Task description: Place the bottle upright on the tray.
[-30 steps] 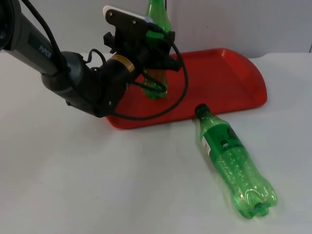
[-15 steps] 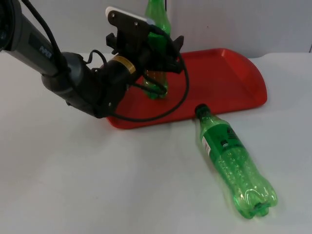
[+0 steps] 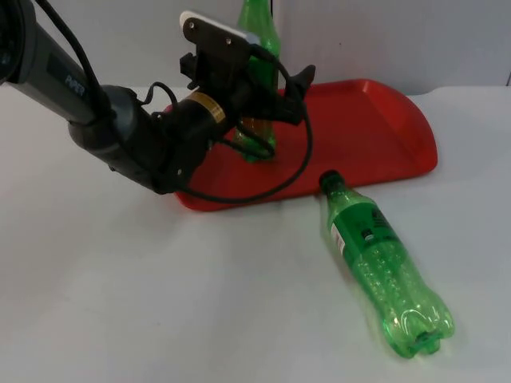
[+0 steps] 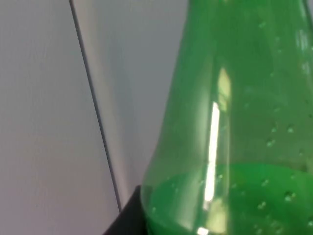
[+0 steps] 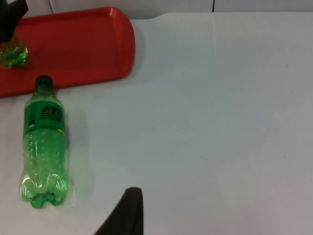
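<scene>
The upright green bottle (image 3: 257,80) stands on the red tray (image 3: 375,132) near the counter's far edge, the left tool (image 3: 271,92) around it with its fingers spread apart. Draw the tool straight back without brushing the bottle. A second green bottle (image 3: 383,267) lies on the counter (image 3: 160,303), just beside the tray. The right tool (image 5: 128,210) waits above the counter; I cannot tell its state.

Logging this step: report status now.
Left gripper around standing bottle on red tray, fingers spread. Right arm waits above table. Second bottle lies on table beside tray.
</scene>
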Available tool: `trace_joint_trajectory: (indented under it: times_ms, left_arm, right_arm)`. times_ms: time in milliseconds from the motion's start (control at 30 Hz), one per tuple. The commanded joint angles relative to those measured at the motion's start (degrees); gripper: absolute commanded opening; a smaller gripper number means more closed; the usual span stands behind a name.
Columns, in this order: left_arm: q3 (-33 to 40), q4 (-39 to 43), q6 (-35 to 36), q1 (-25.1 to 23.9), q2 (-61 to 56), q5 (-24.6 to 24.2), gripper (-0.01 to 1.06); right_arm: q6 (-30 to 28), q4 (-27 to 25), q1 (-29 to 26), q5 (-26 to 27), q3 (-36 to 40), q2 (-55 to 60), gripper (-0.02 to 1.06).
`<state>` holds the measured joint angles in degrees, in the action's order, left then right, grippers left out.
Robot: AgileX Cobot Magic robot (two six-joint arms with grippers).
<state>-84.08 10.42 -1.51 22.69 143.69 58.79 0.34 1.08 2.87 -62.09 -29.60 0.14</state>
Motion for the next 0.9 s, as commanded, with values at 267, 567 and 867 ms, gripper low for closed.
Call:
trace_joint_trajectory:
  times_ms: [267,567,867]
  left_arm:
    - [-0.2,-0.4,0.3,-0.1,0.0,0.2,1.05]
    - [-0.2,-0.7,0.3,-0.1,0.0,0.0,1.05]
    - [2.1,-1.8,0.3,-0.1,-0.9,0.3,1.05]
  right_arm:
    - [0.1,-0.2,-0.4,0.5,0.0,-0.1,1.05]
    - [0.1,-0.2,-0.4,0.5,0.0,-0.1,1.05]
    - [0.1,-0.2,-0.4,0.5,0.0,-0.1,1.05]
